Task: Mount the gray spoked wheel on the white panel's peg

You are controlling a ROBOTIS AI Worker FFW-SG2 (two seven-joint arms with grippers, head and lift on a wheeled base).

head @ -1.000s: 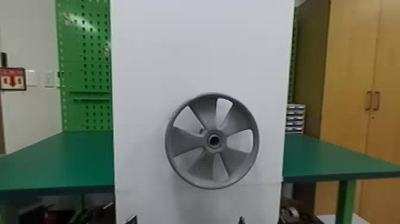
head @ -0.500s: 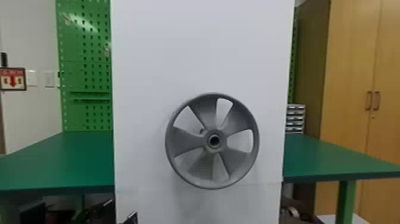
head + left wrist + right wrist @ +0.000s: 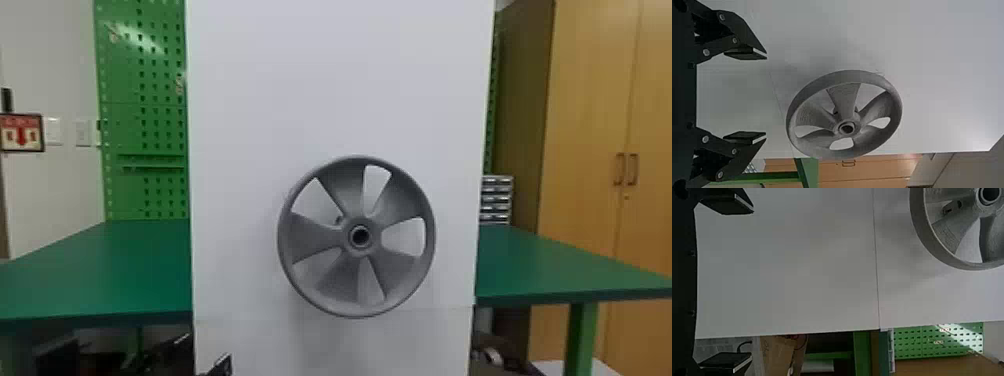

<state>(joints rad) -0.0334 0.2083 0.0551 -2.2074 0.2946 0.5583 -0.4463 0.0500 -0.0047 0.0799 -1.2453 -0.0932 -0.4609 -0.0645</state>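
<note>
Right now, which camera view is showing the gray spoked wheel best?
The head view: it shows the gray spoked wheel whole and nearly face-on before the white panel. The left wrist view shows it whole but slanted; the right wrist view shows only part, cut by the edge.

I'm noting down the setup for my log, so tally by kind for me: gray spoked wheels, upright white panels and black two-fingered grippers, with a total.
Gray spoked wheel: 1
Upright white panel: 1
Black two-fingered grippers: 2, the left gripper and the right gripper
Total: 4
</note>
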